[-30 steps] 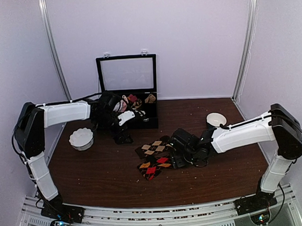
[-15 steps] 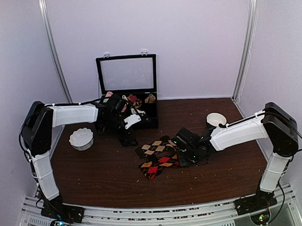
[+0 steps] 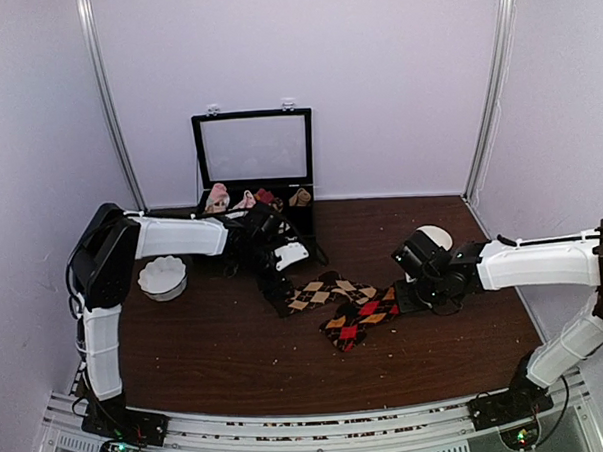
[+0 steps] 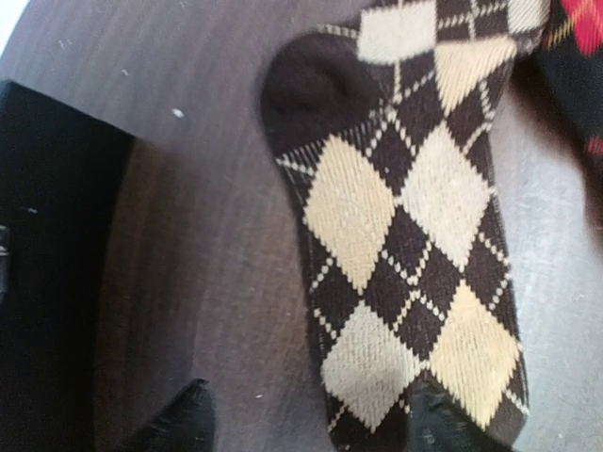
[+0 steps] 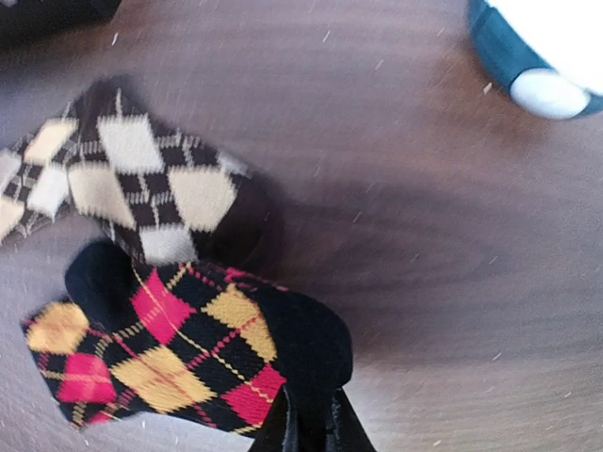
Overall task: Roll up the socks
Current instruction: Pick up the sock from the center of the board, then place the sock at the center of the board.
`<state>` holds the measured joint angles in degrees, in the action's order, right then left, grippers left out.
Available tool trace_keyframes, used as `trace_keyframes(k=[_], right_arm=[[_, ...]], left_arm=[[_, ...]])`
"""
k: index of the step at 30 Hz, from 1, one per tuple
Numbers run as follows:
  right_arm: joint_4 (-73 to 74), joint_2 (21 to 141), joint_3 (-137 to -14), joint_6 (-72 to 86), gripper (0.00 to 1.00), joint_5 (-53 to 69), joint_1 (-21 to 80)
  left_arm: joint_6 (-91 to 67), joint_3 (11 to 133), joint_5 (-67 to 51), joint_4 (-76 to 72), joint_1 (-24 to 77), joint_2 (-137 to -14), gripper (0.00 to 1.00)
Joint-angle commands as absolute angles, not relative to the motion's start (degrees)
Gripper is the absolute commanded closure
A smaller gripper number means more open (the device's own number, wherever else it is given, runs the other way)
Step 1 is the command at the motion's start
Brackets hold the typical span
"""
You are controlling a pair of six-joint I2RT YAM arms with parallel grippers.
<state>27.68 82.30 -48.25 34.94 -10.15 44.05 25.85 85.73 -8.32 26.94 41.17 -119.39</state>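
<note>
Seeing right pincer (image 5: 311, 419) pinched on black edge of red sock (image 5: 170, 353); left pincer (image 4: 311, 424) spread wide over end of tan sock (image 4: 405, 235), one tip probably touching it.

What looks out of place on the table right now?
Nothing spilled or damaged. The black knit sock with red and orange diamonds lies skewed against the black knit sock with tan diamonds, not lined up. Pale specks litter the brown wooden table.
</note>
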Motion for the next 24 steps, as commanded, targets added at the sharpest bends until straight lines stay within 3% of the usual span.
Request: trace_keyframes(k=[1,5,10,20,23,24], right_arm=[[31.0,81.4,-54.4,29.3,0.91,-11.7,40.2],[33.9,86.5,-65.1,23.2,0.92,-12.4,37.2],[36.6,95.7,-80.5,17.4,0.95,-10.6,33.8],[41.2,113.8,-105.8,12.3,0.93,-16.4,31.8],[40.3,117.6,-109.4,11.0,0.85,-19.7,31.9],[40.3,118.5,-110.9,10.7,0.78,-20.2,31.8]], left_arm=[[28.6,86.4,-2.9,26.2,42.1,-121.1,0.36],[28.4,83.4,0.5,26.6,42.1,-120.3,0.57],[27.3,77.1,2.9,25.2,42.1,-117.2,0.73],[28.0,72.5,-0.6,29.3,42.2,-110.0,0.71],[29.2,70.3,-3.2,31.1,42.2,-107.0,0.69],[29.5,69.5,-4.1,31.6,42.2,-106.0,0.68]])
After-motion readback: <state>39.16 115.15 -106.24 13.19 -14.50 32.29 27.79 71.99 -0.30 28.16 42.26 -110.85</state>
